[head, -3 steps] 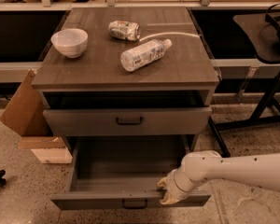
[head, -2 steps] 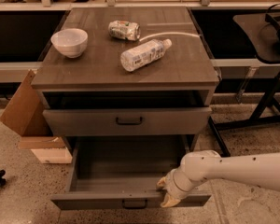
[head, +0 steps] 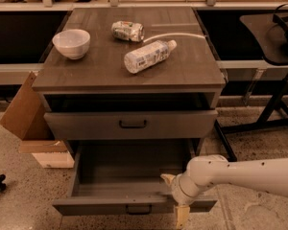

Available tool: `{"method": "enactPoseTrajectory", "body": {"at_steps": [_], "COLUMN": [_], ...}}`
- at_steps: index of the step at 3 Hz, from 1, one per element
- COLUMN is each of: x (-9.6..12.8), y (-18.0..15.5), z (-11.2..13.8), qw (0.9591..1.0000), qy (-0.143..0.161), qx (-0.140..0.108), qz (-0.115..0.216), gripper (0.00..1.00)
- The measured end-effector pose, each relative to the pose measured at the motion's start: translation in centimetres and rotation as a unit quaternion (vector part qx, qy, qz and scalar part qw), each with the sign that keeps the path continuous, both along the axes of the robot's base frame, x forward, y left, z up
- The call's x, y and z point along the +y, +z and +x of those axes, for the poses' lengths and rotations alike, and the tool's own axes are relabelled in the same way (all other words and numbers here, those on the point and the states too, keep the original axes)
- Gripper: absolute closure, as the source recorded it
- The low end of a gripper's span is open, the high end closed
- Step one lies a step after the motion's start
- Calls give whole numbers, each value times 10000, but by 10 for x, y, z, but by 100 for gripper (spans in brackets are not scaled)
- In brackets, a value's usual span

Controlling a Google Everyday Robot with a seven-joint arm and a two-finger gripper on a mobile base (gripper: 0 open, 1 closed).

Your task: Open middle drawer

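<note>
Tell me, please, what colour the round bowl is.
White round bowl, camera view; pale gripper at front of open grey drawer.

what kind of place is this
Probably a lab or workshop: speckled floor, workbench behind the drawer cabinet, cardboard box, robot's hand at the open middle drawer front.

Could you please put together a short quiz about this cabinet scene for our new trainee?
1. True or false: the bottle on the cabinet top stands upright.
2. Which drawer is pulled out farthest? A) the top drawer B) the middle drawer C) both equally
3. Fill in: the gripper is at the middle drawer's front edge, toward the picture's ___ side.

Key: 1 false, it lies on its side; 2 B; 3 right.
</note>
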State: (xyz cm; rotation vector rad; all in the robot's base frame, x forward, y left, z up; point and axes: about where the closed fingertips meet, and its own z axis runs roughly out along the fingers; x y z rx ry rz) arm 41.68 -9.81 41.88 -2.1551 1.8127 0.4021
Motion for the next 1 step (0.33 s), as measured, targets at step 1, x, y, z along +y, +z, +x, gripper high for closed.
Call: {"method": "enactPoseTrajectory", "body": {"at_steps": [1], "x": [-19], "y": [17], "z": [2], "qw": [9998], "qy": [-71], "qx": [-187], "qz": [-93], "gripper": [0]}}
